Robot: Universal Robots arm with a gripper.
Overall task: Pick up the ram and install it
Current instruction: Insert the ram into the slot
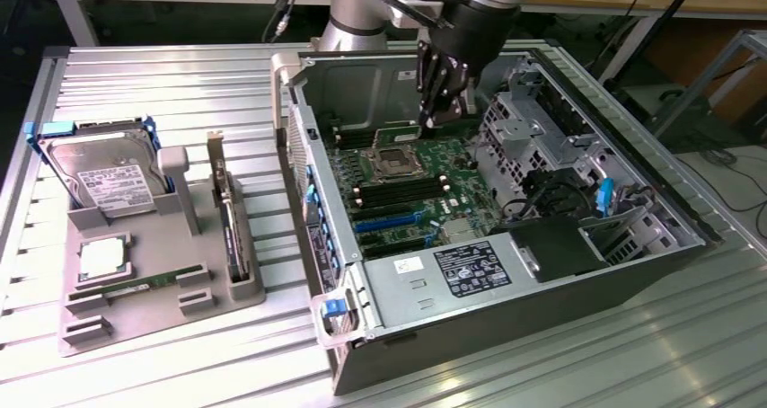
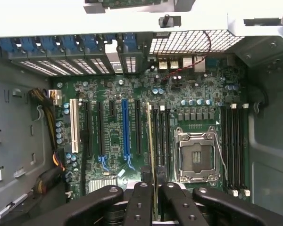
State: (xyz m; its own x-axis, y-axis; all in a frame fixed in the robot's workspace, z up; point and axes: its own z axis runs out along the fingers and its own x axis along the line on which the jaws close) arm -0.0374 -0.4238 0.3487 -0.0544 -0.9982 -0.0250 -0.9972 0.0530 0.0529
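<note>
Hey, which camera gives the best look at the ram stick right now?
The exterior view: the ram shows its green face below the gripper. The wrist view shows it edge-on, a thin strip between the fingers above the motherboard.

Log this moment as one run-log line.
gripper: jaws shut on ram | ram: edge-on over memory slots beside CPU socket | place: inside open case
</note>
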